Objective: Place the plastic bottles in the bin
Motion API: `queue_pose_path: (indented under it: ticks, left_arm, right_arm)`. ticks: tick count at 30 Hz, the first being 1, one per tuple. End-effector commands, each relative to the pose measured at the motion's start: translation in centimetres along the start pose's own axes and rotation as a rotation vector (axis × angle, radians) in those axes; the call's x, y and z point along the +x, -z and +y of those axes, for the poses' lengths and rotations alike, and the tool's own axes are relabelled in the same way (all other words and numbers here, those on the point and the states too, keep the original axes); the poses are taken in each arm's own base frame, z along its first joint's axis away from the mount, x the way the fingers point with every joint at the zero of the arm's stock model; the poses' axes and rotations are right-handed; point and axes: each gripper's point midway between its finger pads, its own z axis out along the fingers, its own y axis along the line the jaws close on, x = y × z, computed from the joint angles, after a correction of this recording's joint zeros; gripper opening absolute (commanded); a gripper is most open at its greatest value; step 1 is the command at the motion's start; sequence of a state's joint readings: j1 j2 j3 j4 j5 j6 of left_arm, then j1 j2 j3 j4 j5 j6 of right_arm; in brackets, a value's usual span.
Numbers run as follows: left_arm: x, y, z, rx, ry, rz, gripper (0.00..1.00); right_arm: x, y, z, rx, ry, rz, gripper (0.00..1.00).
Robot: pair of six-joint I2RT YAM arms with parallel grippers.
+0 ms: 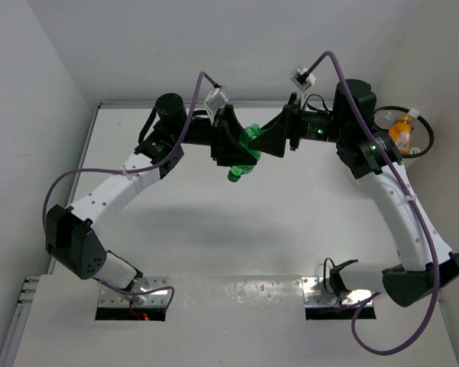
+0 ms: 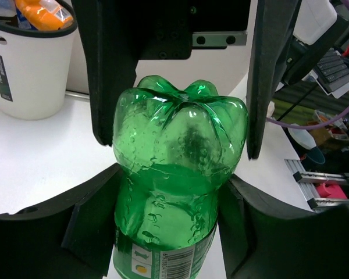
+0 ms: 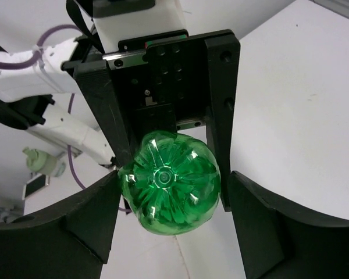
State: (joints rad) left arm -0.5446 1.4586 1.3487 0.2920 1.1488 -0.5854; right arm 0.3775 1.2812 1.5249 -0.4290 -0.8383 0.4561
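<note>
The green bottle hangs in the air at the far middle of the table, held between both arms. My left gripper is shut on the green bottle, with its fingers pressed on both sides above the label. My right gripper is open, and its fingers flank the bottle's base with a gap on the right side. The white bin stands at the far right with an orange bottle inside. It also shows in the left wrist view.
The right arm's upper link runs between the bin and the table's middle. The white walls close in at the back and on the left. Cables loop over both arms.
</note>
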Motion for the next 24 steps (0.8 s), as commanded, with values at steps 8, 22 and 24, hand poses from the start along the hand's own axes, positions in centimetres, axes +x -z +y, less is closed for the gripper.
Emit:
queue_pose_path:
  ticks: [8,22,24]
  left_arm:
    - [-1.9,-1.2,-1.3,0.052,-0.048,-0.026,0.00]
    - [-1.5,4.0,4.2,-0.196,-0.058,0.040,0.87]
    - [-2.2,6.4,5.8,-0.258,-0.083,0.033,0.87]
  right_arm:
    - [0.2,0.2,-0.3,0.050,0.128,0.019,0.61]
    - [-4.8,8.8,-8.5,0.443,0.108,-0.173,0.00]
    - [-5.2,10.9,-9.5,0.512,0.134,-0.195,0.00]
